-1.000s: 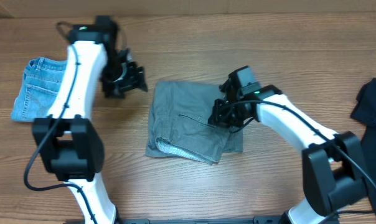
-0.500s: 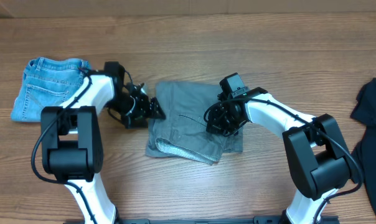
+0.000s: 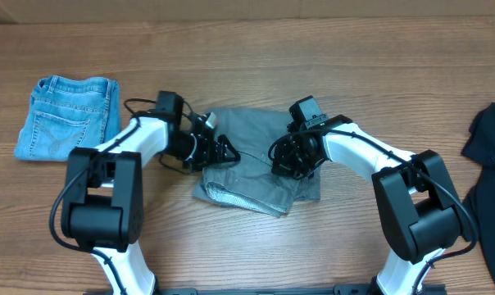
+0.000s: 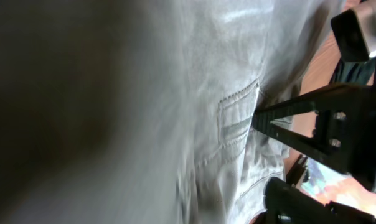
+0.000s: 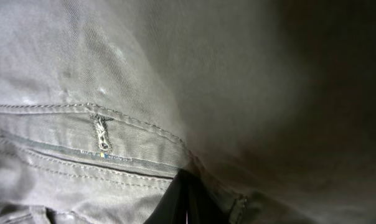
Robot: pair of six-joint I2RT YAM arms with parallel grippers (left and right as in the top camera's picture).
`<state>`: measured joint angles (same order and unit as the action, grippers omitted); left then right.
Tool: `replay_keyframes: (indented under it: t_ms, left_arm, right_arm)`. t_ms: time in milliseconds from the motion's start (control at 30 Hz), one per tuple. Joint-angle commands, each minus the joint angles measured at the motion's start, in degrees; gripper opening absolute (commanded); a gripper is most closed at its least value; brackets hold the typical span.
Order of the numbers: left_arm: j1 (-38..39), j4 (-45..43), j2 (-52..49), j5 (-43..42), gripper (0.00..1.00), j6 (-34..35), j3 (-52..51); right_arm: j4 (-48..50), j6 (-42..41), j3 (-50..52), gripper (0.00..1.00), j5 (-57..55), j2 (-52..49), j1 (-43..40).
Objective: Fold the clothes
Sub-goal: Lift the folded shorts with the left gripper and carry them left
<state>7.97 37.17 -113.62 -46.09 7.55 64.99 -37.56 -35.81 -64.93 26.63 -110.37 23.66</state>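
Observation:
The grey shorts [image 3: 252, 160] lie folded in the middle of the table, with a pocket seam showing in the right wrist view [image 5: 101, 140]. My left gripper [image 3: 224, 154] is at their left edge. In the left wrist view its fingers [image 4: 269, 155] are spread with grey cloth [image 4: 175, 112] between them. My right gripper [image 3: 287, 161] is pressed into the right half of the shorts. Its dark fingertips [image 5: 187, 205] are together at a fold by the pocket. Light-blue denim shorts [image 3: 67, 115] lie folded at the far left. A black garment [image 3: 489, 139] lies at the right edge.
The wooden table [image 3: 256, 246] carries all three garments. The two arms meet over the grey shorts, their wrists about a hand's width apart. The right arm's wrist shows in the left wrist view [image 4: 362, 31].
My left arm swung from the back left, near the denim shorts, down and right onto the left edge of the grey shorts. My right gripper moved slightly down, then stayed on the shorts.

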Motion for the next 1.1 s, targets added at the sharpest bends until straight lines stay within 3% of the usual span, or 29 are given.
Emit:
replay_keyframes:
  t_ms: [0,100,233,267,433,667,1067]
  left_arm:
    - [3.43,-0.85,-3.69,6.01,0.68,3.15,-3.19]
    - [3.52,-0.94,-3.69,5.99,0.49,3.67,-3.19]
    - [2.71,-1.09,-3.69,5.49,0.06,4.26,-3.1]
    - [2.49,-1.03,-3.69,5.01,0.04,4.24,-2.99]
    - [-0.07,1.44,-3.48,0.09,0.04,2.08,-0.61]
    - [-7.37,13.57,3.5,-3.54,0.04,-6.86,11.37]
    - [-24.37,10.88,10.03,-5.88,0.04,-1.01,35.63]
  right_arm:
    - [-0.04,-0.22,0.04,0.04,-1.09,-1.01,-0.09]
    - [-0.28,-0.22,0.04,0.04,-1.09,-1.01,-0.09]
    - [-1.44,-0.2,0.02,0.04,-1.03,-0.98,-0.09]
    - [-1.95,0.24,0.0,0.04,-1.05,-0.98,-0.09]
    - [-8.68,3.21,-1.53,0.04,-1.18,1.99,-0.87]
    - [-17.11,8.87,-7.48,0.04,-3.69,13.0,-3.32]
    - [-18.43,8.85,-11.56,0.04,-3.69,18.91,-4.98]
